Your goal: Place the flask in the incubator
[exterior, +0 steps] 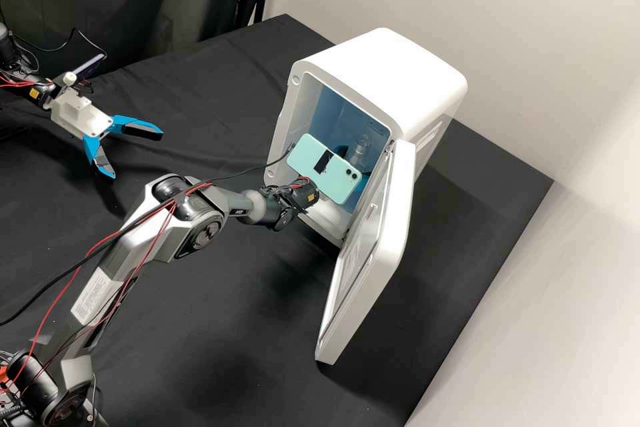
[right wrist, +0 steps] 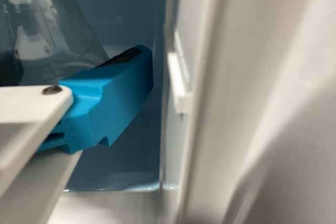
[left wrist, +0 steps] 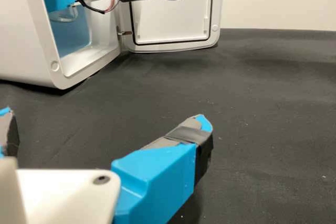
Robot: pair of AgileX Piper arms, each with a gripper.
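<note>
The white incubator (exterior: 400, 80) stands at the bench's right side, its door (exterior: 373, 247) swung open and its inside blue. My right arm reaches into the chamber. The clear glass flask (right wrist: 47, 24) is inside, its neck (exterior: 362, 145) showing over the arm's mint-green wrist camera (exterior: 327, 167). My right gripper (right wrist: 79, 45) is shut on the flask, one blue finger (right wrist: 105, 98) pressed against its sloping wall; the other finger is hidden. My left gripper (exterior: 131, 151) hangs open and empty over the bench, well left of the incubator (left wrist: 31, 40).
Black cloth covers the bench (exterior: 220, 320). The open door (left wrist: 173, 3) stands out to the incubator's front right. A white wall runs behind and to the right. Dark equipment and cables sit at the far left.
</note>
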